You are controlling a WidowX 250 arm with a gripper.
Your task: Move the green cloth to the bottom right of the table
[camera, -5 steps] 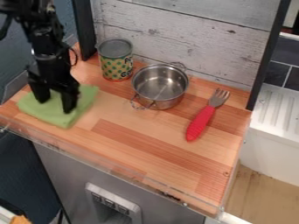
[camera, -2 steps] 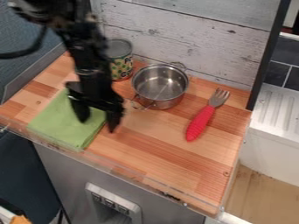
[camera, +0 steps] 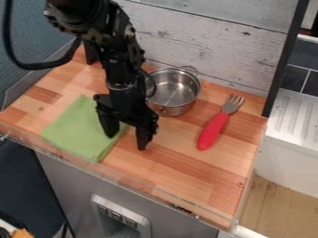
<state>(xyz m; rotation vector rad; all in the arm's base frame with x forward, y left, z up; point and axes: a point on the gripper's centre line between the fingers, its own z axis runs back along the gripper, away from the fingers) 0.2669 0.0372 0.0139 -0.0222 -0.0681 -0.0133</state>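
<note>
Green cloth (camera: 74, 132): shifted rightward and toward the front edge, as has the gripper (camera: 127, 141). Jaws: spread apart, 1 finger over the cloth, 1 beyond its right side. Cloth location: front left of wooden table (camera: 199, 174). Also: 1 metal pot (camera: 177, 90), 1 red-handled fork (camera: 214, 128).
</note>
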